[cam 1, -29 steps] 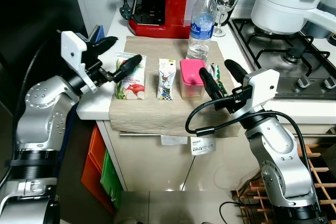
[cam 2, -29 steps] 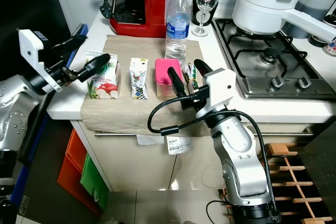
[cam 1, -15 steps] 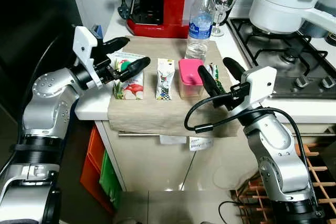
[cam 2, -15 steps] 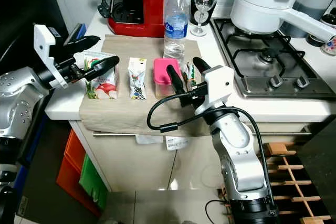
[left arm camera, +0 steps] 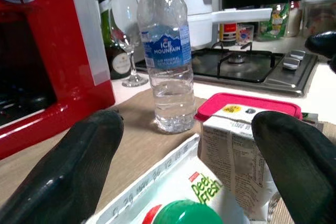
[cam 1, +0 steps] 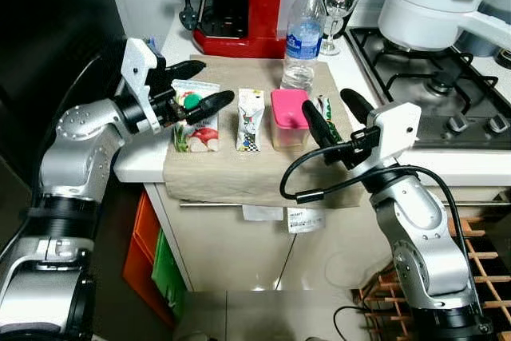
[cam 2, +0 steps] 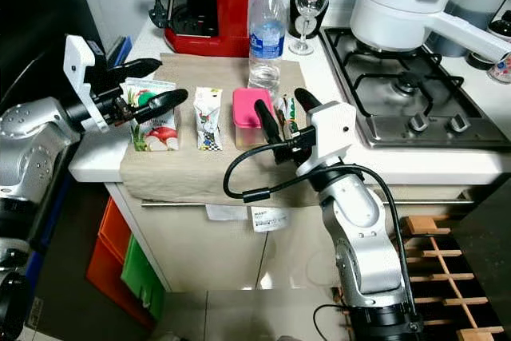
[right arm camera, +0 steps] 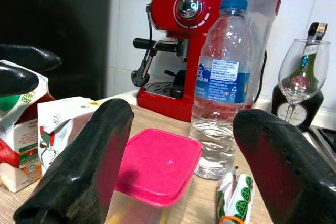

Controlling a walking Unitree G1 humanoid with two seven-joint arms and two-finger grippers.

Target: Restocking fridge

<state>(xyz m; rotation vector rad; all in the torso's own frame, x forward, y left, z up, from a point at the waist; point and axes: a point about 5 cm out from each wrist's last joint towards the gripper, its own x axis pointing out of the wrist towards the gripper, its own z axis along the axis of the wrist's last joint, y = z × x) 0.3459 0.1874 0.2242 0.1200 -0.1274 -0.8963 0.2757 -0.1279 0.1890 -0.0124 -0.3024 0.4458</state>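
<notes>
Green-capped carton (cam 1: 196, 114) between left claw (cam 1: 197, 84) fingers

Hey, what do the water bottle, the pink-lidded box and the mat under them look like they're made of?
Water bottle: clear thin plastic, see-through with ribbed walls, a blue cap and a paper-like label. Pink-lidded box: translucent plastic body with a matte pink lid, probably plastic too. Mat: woven beige fabric, judging by its texture and the way it drapes over the counter edge.

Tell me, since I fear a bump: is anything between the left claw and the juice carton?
Nothing visible. The left claw is open, its fingers on either side of the juice carton's green cap; the small carton stands beside.
</notes>
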